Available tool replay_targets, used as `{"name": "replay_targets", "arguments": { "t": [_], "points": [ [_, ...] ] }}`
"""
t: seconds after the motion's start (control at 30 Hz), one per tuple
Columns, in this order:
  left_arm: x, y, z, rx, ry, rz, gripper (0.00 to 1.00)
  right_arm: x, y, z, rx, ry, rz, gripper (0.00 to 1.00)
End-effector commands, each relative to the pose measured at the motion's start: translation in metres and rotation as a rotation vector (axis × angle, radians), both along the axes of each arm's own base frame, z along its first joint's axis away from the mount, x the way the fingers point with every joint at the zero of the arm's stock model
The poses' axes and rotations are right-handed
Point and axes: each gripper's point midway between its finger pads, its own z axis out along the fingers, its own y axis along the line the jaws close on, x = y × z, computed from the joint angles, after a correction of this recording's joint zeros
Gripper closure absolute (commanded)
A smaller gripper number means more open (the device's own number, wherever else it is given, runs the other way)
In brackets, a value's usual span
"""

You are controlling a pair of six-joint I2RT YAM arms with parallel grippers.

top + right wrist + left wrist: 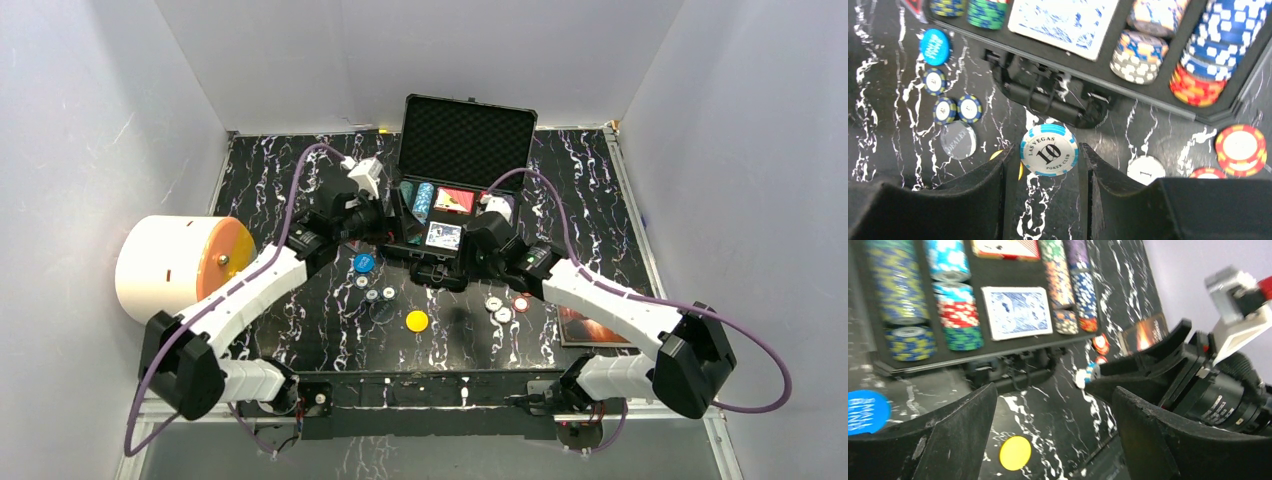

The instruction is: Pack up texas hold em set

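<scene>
Texas hold em set pieces begin right at the jaws: the right gripper (1048, 167) is clamped on a light-blue and white 10 chip (1049, 150), pinched edge to edge between its two black fingers with the printed face towards the wrist camera. In that view the carry handle (1048, 97) of the black case (467, 140) lies at 12 o'clock of the chip. The left gripper (1054, 395) has its jaws wide apart with nothing between them, poised over the marbled table (300, 170) near the case's front left corner. In the top view the case sits at 12 o'clock on the table, lid upright with its foam lining facing the arms. Rows of stacked poker chips (898, 285) fill its tray, the blue card deck (1018, 311) lies in the near middle slot, and the red card deck (1005, 247) is at 12 o'clock of it. Loose on the table, the yellow disc (417, 321) lies at 6 o'clock of the case. A blue disc (935, 46), three blue-edged chips (945, 110) and a clear dealer button (958, 140) lie at about 7 o'clock. Red-and-white chips (520, 303) lie at about 5 o'clock. A dark book (590, 325) lies under the right arm, and a big white cylinder (170, 265) stands at the table's 9 o'clock edge.
</scene>
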Motion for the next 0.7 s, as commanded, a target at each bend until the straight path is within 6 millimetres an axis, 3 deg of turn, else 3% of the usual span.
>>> {"name": "replay_targets", "arguments": {
  "t": [0.0, 0.13, 0.27, 0.43, 0.67],
  "points": [
    [-0.025, -0.04, 0.017, -0.163, 0.088, -0.263, 0.18, 0.024, 0.025, 0.059, 0.094, -0.205, 0.124, 0.55],
    [-0.039, -0.057, 0.011, -0.239, 0.195, -0.395, 0.24, 0.028, 0.033, 0.077, 0.108, -0.281, 0.196, 0.55],
    [-0.038, -0.062, 0.0, -0.252, 0.268, -0.404, 0.31, 0.028, 0.041, 0.088, 0.115, -0.33, 0.261, 0.54],
    [-0.035, -0.066, 0.0, -0.29, 0.301, -0.415, 0.37, 0.023, 0.051, 0.093, 0.132, -0.358, 0.353, 0.54],
    [-0.035, -0.068, -0.007, -0.304, 0.342, -0.439, 0.52, 0.024, 0.058, 0.094, 0.124, -0.384, 0.409, 0.54]
  ]
}}
